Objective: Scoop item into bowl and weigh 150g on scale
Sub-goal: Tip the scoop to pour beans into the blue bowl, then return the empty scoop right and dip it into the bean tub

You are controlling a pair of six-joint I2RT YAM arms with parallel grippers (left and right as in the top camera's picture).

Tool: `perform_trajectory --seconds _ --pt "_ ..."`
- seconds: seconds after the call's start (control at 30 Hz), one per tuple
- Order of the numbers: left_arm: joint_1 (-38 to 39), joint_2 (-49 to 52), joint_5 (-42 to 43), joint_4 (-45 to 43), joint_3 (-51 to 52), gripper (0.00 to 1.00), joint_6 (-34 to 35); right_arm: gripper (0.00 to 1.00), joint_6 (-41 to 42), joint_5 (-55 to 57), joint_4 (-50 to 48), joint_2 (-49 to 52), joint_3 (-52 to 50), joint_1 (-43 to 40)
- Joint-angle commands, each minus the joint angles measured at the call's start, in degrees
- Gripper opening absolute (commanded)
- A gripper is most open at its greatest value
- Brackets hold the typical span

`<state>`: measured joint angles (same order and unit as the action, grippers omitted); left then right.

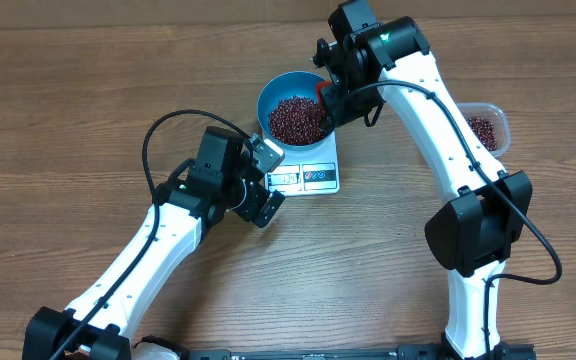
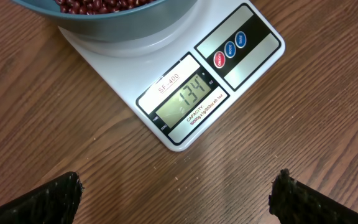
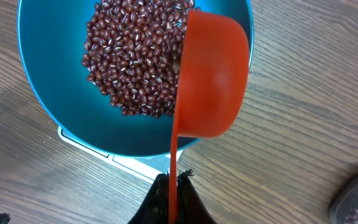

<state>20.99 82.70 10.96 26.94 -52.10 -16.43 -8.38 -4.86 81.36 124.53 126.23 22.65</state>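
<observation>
The blue bowl [image 1: 290, 105] stands on the white scale [image 1: 320, 176] and holds a heap of dark red-brown beans [image 1: 296, 120]. The beans [image 3: 132, 59] fill the bowl's [image 3: 48, 68] middle. My right gripper [image 3: 174, 177] is shut on the thin handle of an orange scoop [image 3: 211, 74], tipped on its side over the bowl's rim. My left gripper [image 2: 176, 199] is open above the wood just in front of the scale [image 2: 185, 106], whose display reads 134. In the overhead view the left gripper [image 1: 265, 180] sits at the scale's left edge.
A clear plastic tub [image 1: 486, 130] with more beans stands at the right, behind the right arm. A grey object [image 3: 356, 199] shows at the right wrist view's lower right corner. Cables loop over both arms.
</observation>
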Motion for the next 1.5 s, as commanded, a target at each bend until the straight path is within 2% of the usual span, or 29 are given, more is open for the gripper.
perform_trajectory --seconds 0.0,0.93,1.2,1.47 --pt "0.0 0.5 0.6 -0.2 0.3 1.00 0.3 0.04 -1.0 2.9 -0.6 -2.3 2.1 0.6" --pt "0.0 0.5 0.6 -0.2 0.3 1.00 0.3 0.04 -2.6 3.4 -1.2 -3.1 2.2 1.9" --pt "0.0 0.5 0.6 -0.2 0.3 1.00 0.3 0.04 -3.0 18.7 -1.6 -3.8 2.2 8.8" --pt "0.0 0.5 0.6 -0.2 0.3 1.00 0.3 0.04 -3.0 20.8 -1.6 -3.8 2.2 10.5"
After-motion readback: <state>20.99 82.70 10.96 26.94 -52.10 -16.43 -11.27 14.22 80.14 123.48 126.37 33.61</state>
